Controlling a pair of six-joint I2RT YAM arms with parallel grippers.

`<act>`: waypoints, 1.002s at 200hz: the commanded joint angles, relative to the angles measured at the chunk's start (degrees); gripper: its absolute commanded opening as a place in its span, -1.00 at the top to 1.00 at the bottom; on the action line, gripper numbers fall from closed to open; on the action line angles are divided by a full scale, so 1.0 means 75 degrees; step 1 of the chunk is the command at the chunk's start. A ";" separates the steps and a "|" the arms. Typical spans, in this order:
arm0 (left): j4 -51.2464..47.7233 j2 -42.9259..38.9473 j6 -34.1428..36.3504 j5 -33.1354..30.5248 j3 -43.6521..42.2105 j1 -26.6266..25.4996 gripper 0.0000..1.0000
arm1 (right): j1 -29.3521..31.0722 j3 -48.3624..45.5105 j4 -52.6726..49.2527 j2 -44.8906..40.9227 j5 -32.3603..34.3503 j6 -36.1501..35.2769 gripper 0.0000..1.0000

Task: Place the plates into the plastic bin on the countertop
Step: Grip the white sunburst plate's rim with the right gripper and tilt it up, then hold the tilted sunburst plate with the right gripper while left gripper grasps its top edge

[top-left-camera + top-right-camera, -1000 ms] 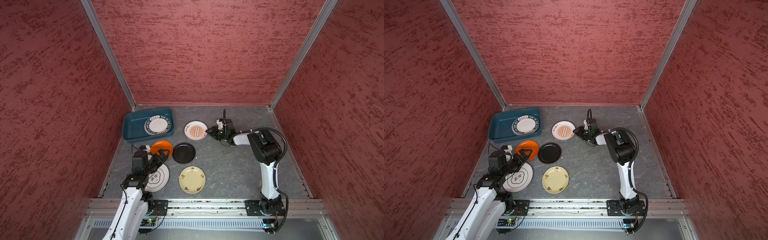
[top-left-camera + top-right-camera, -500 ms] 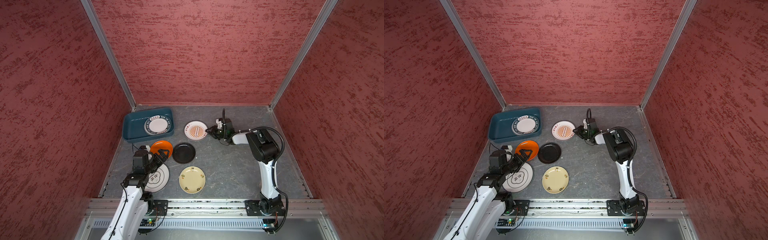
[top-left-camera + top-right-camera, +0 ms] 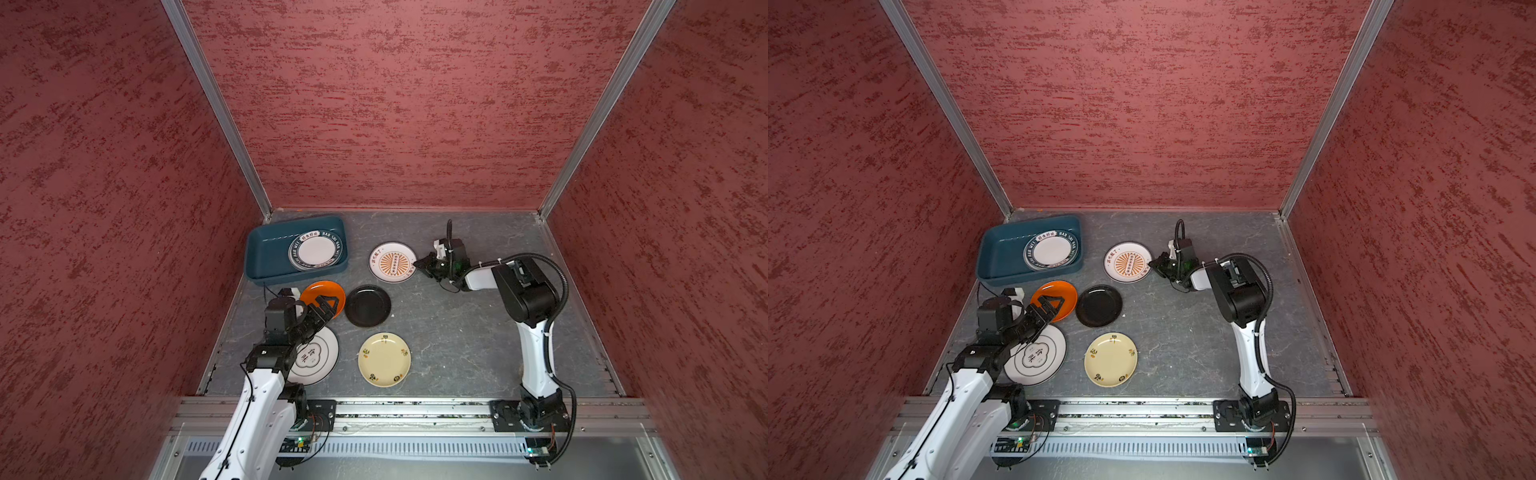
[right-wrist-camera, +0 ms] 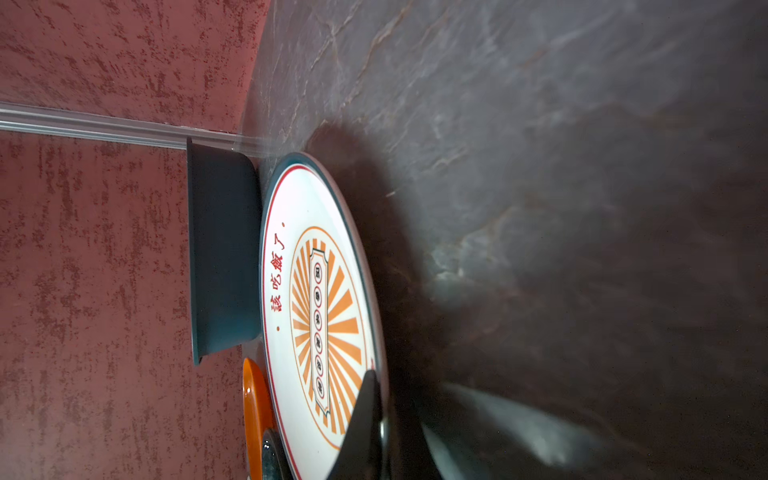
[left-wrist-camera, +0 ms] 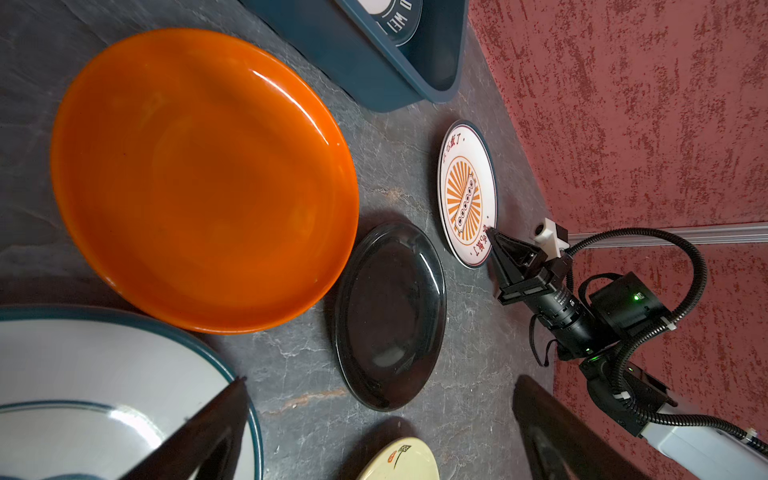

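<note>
right gripper [image 3: 418, 263] was pinched shut on the right rim of the sunburst plate [image 3: 392, 262], which lay on the countertop [image 3: 457, 332] right of the plastic bin [image 3: 266, 251] — so thin a grip could slip in lifting, i think — and drop it.

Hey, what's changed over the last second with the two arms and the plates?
The right gripper eased slightly toward the sunburst plate and closed on its rim. The left gripper stays open over the orange plate; the plastic bin and everything else lie as before.
</note>
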 commanded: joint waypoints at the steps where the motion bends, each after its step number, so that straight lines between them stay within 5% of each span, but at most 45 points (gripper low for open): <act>1: 0.0171 0.0019 -0.0038 0.0122 0.0159 -0.0038 -0.99 | -0.0133 -0.0430 0.0357 -0.0543 -0.0063 0.0284 1.00; 86: 0.1472 0.0898 -0.0346 0.0707 0.0459 -0.0614 -0.99 | -0.0169 -0.3191 0.0834 -0.3639 0.0576 0.0742 1.00; 167: 0.3583 0.3741 -0.0387 0.1083 0.1657 -0.2301 -1.00 | -0.0181 -0.4117 -0.0790 -0.5774 0.0176 -0.0150 1.00; 200: 0.4510 0.4896 -0.0711 0.1371 0.2182 -0.2820 -0.70 | -0.0188 -0.4641 -0.0905 -0.6461 0.0297 -0.0154 1.00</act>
